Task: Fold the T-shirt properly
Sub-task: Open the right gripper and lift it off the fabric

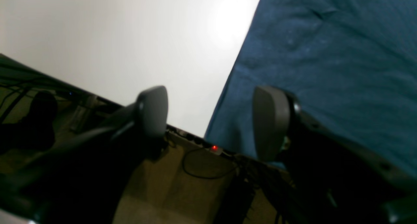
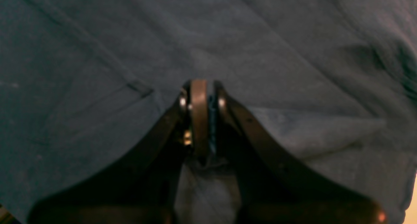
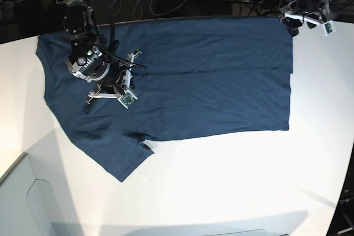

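Two-armed rig with the T-shirt (image 3: pixel 193 75) spread flat across the white surface (image 3: pixel 232 175), collar end at nine o'clock.
The right claw (image 2: pixel 205 100) is closed, with nothing between its jaws, above the navy cloth near the shoulder; the left claw (image 1: pixel 210 119) hangs wide open and empty over the hem corner at one o'clock. To fold well, the pinch should probably take both layers and lift evenly, without dragging the body. The far sleeve cannot be made out behind the right arm.
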{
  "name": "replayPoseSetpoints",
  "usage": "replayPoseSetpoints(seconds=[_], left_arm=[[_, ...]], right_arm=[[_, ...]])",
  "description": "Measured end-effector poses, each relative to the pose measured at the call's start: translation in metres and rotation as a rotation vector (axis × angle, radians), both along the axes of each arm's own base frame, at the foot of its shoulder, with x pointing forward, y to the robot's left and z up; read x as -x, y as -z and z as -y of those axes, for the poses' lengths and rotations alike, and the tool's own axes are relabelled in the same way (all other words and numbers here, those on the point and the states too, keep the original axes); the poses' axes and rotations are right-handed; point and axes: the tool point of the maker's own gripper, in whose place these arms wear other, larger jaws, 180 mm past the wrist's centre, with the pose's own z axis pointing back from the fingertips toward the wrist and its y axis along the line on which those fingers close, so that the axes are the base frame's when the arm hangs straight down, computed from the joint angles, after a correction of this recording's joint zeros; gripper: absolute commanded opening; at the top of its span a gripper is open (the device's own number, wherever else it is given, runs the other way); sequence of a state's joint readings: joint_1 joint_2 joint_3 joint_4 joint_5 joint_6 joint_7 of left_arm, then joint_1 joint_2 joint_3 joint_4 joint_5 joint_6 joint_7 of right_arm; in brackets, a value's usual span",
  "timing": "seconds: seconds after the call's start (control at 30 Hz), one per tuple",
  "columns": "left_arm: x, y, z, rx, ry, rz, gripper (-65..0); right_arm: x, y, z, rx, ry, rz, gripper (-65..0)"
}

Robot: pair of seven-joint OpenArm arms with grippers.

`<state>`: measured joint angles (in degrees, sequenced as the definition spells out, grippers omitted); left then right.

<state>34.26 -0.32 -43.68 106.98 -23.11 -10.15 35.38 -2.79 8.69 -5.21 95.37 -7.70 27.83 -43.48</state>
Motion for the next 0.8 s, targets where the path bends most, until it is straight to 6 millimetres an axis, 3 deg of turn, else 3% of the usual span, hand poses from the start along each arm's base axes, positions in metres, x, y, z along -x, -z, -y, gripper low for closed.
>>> replayPoseSetpoints(seconds=[0.17, 0.43, 0.63, 0.8], left_arm=[[0.000, 0.000, 0.000, 0.000, 0.000, 0.000, -26.2], [0.000, 0.000, 0.000, 0.000, 0.001, 0.000, -26.2], [0.000, 0.000, 0.000, 0.000, 0.000, 0.000, -26.2], [0.000, 0.000, 0.000, 0.000, 0.000, 0.000, -25.9]], right_arm=[[-0.005, -0.020, -0.017, -0.112, -0.022, 0.111, -64.8], [-0.001, -0.018, -0.020, -0.134, -0.027, 0.122, -64.4], [0.000, 0.000, -0.016, -0.121, -0.014, 0.069, -64.2], [-0.001, 0.001, -0.014, -0.120, -0.011, 0.066, -53.0]])
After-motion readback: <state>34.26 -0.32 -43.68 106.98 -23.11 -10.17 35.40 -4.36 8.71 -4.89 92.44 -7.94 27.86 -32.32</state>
